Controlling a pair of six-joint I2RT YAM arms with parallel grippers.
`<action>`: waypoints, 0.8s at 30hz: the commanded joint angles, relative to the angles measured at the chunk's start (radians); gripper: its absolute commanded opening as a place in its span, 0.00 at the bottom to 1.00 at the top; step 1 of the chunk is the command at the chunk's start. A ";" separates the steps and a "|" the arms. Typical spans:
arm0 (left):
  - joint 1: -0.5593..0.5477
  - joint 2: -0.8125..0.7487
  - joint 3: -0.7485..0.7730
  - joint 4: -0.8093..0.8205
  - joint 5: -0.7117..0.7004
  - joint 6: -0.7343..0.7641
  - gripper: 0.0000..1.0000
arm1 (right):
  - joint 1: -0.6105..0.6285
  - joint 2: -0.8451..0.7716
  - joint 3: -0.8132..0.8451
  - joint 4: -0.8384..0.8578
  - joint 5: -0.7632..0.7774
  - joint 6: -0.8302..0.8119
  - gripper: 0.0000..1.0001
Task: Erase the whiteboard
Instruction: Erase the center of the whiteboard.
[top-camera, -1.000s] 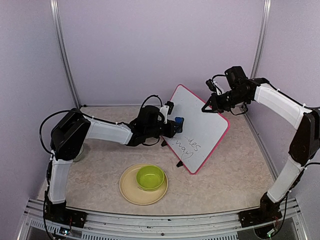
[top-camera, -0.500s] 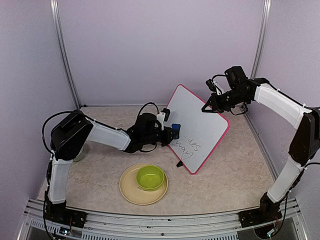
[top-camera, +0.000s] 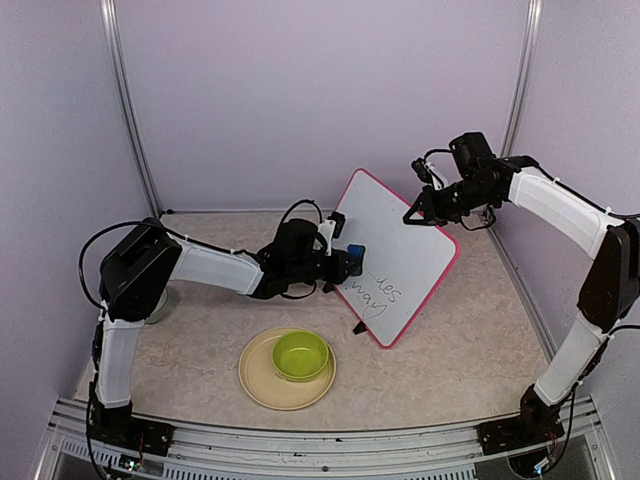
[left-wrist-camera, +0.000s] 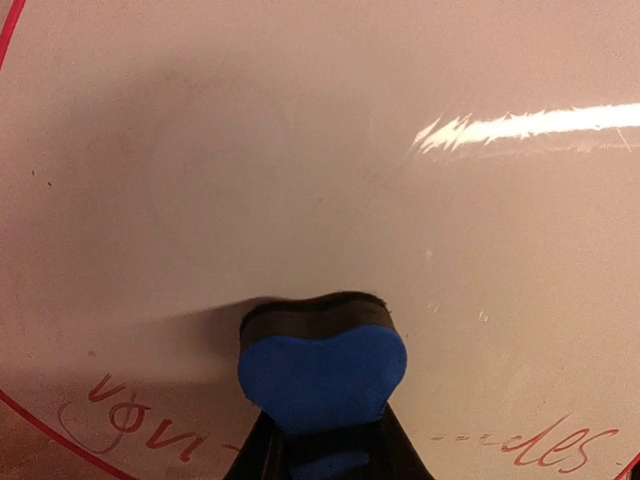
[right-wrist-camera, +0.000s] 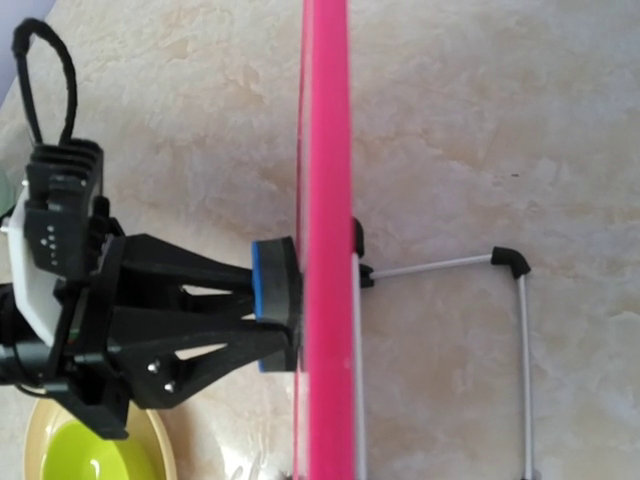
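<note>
Wiping step. The whiteboard (top-camera: 405, 245) stands propped on the counter (top-camera: 200, 320), at 1 o'clock from the green bowl (top-camera: 300, 355). The right end effector (top-camera: 415, 213) pinches its top edge. The left end effector (top-camera: 348, 258) clamps a blue eraser (left-wrist-camera: 322, 370) against its face. The next stroke likely runs toward 5 o'clock, over the unwiped writing (top-camera: 380, 290).
</note>
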 joint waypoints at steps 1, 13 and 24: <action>-0.038 -0.023 0.003 0.031 0.050 -0.001 0.02 | 0.029 0.019 -0.031 -0.041 0.052 -0.116 0.00; -0.129 -0.008 -0.051 -0.026 -0.068 0.059 0.02 | 0.028 0.016 -0.032 -0.040 0.052 -0.114 0.00; -0.230 0.013 0.068 -0.175 -0.335 0.144 0.01 | 0.031 0.011 -0.038 -0.040 0.056 -0.114 0.00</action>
